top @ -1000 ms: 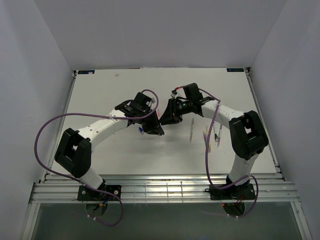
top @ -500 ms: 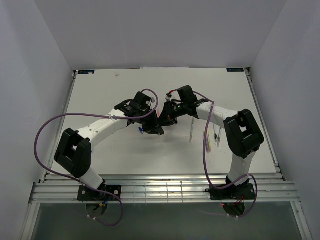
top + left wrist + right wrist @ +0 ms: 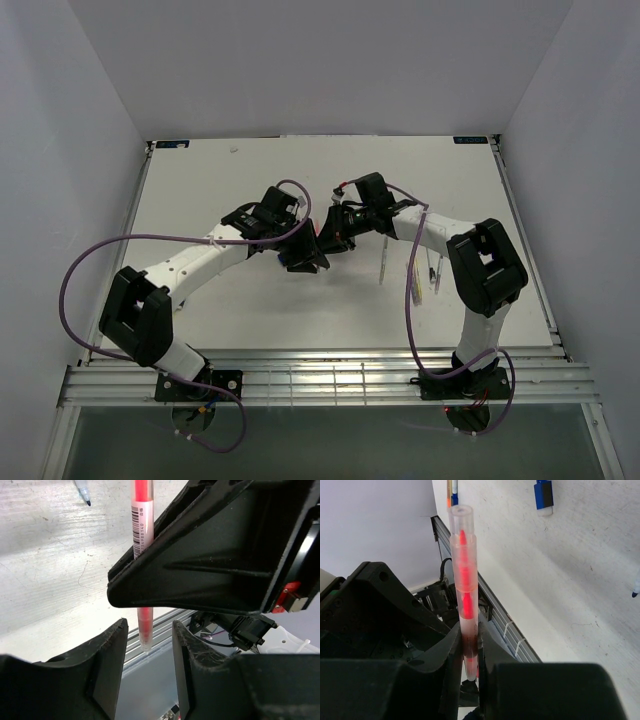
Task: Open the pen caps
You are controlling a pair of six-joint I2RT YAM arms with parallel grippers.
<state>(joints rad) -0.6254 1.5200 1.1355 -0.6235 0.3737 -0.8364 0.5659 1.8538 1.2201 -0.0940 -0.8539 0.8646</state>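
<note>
Our right gripper (image 3: pixel 469 652) clamps the red pen (image 3: pixel 140 500) above mid-table. Our left gripper (image 3: pixel 148 630) stands open around its end. The pen's barcode label (image 3: pixel 137 530) carries digits we cannot read.

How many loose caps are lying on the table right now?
1: a blue cap lying on the table beyond the red pen the right gripper holds. Others may be hidden.

You see the translucent red plastic pen (image 3: pixel 141 530) cut off at the top edge; the black right gripper (image 3: pixel 150 580) hides its middle.
</note>
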